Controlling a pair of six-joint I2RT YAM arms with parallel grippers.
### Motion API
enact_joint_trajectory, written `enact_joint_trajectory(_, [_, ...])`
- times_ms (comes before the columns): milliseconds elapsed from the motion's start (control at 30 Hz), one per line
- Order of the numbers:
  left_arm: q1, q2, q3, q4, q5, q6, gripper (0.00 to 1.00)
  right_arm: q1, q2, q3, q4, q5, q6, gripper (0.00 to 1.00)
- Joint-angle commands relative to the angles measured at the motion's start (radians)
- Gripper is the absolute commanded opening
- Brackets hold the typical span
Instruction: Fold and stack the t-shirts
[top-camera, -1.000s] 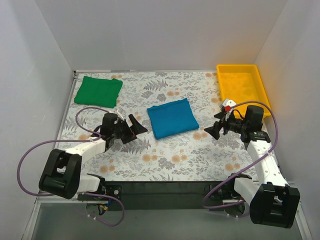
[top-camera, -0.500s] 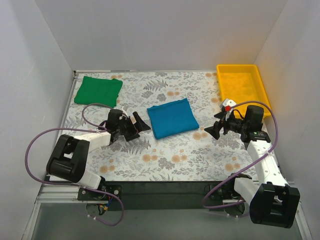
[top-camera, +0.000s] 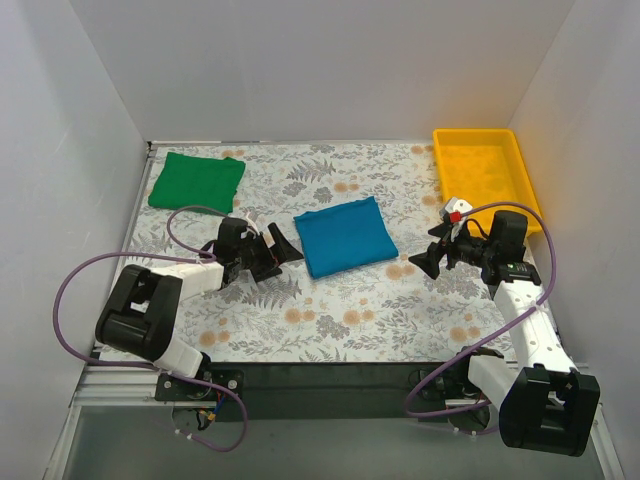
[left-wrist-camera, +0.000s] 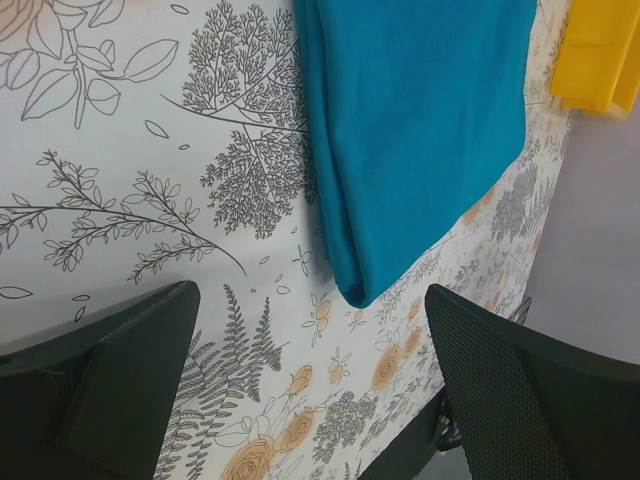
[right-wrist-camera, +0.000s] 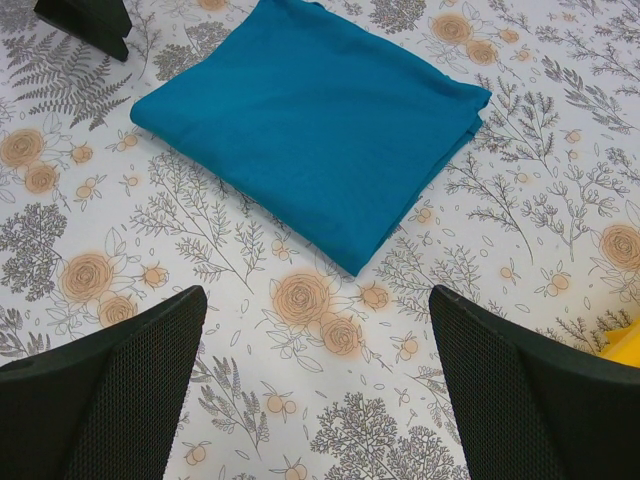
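A folded teal-blue t-shirt (top-camera: 345, 236) lies flat in the middle of the table, also in the left wrist view (left-wrist-camera: 410, 130) and the right wrist view (right-wrist-camera: 310, 125). A folded green t-shirt (top-camera: 196, 181) rests at the far left corner. My left gripper (top-camera: 283, 247) stands open just left of the blue shirt's near-left corner, nothing between its fingers (left-wrist-camera: 130, 380). My right gripper (top-camera: 428, 258) is open to the right of the blue shirt, apart from it, with both fingers (right-wrist-camera: 530, 390) empty.
A yellow plastic tray (top-camera: 497, 150) stands at the far right corner; its edge shows in the left wrist view (left-wrist-camera: 600, 60). The flower-print tablecloth (top-camera: 340, 310) covers the table. White walls close in the left, back and right sides.
The left arm has swung inward, bringing its open gripper rightward, closer to the blue shirt's left edge. The right arm has not moved.
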Motion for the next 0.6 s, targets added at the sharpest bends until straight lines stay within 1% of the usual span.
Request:
enact_joint_trajectory(0, [-0.007, 0.012, 0.028, 0.014, 0.012, 0.008, 0.96, -0.003, 0.0, 0.005, 0.031, -0.019, -0.01, 0.98])
enact_joint_trajectory(567, [-0.016, 0.064, 0.031, 0.05, 0.035, -0.001, 0.95, -0.005, 0.011, 0.003, 0.031, -0.016, -0.013, 0.98])
